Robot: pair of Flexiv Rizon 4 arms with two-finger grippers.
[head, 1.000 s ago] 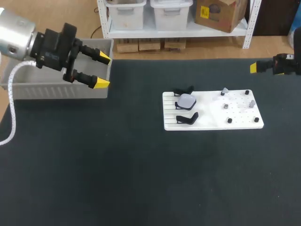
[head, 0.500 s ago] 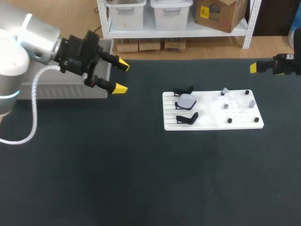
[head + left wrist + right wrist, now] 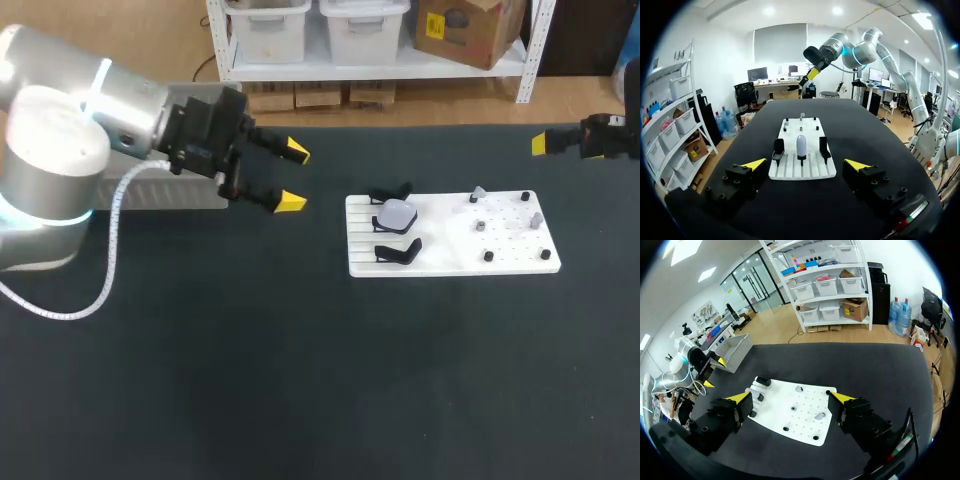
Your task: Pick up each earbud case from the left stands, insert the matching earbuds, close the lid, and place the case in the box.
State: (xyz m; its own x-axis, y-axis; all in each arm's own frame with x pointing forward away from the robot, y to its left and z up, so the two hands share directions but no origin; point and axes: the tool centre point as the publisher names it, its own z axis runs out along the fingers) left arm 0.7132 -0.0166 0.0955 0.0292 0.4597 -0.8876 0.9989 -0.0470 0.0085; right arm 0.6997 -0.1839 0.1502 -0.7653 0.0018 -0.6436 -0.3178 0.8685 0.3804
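A white board (image 3: pixel 450 235) lies right of the table's middle. Three black stands sit at its left end, and the middle one holds a white earbud case (image 3: pixel 397 214). Small grey earbuds (image 3: pixel 478 192) rest among black pegs on the board's right half. My left gripper (image 3: pixel 292 177) hangs open and empty, left of the board. Its wrist view shows the case (image 3: pixel 801 146) upright straight ahead between two bare stands (image 3: pixel 779 147), beyond the open gripper (image 3: pixel 806 165). My right gripper (image 3: pixel 790 399) stands open and empty right of the board (image 3: pixel 795 412), by the table's far right edge (image 3: pixel 540 143).
A grey box (image 3: pixel 170 192) sits at the table's back left corner, partly hidden behind my left arm; it also shows in the right wrist view (image 3: pixel 735 351). The table is covered in a dark mat (image 3: pixel 300 380).
My left arm has swung right, from over the grey box toward the board, its fingers staying open. The right arm and the things on the board have not moved.
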